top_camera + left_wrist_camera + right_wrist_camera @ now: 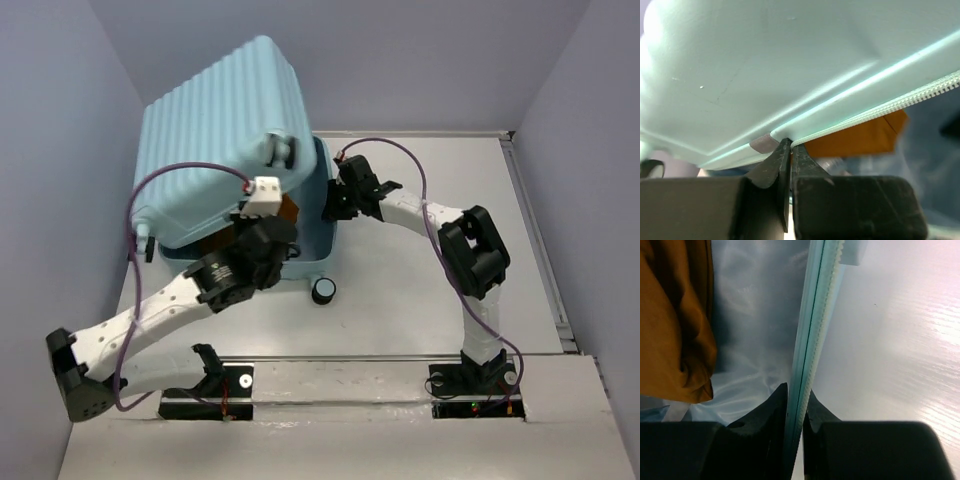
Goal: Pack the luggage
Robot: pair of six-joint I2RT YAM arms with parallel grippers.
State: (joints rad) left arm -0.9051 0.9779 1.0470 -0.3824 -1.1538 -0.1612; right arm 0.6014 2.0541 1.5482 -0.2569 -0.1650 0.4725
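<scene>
currently the large pale mint-blue ribbed hard-shell suitcase (215,130) sits at the far left of the white tabletop (430,300), its lid partly raised over the base. left gripper (787,145): jaws fully together, tips at the lid's lower rim; cannot tell if any lip is pinched. right gripper (796,392): jaws nipped on the base's zipper-edged wall. folded orange-brown cloth (675,315) lies inside, near that wall. risks: the lid slips off the left tips and drops onto the right jaws; the cloth catches in the zipper line.
</scene>
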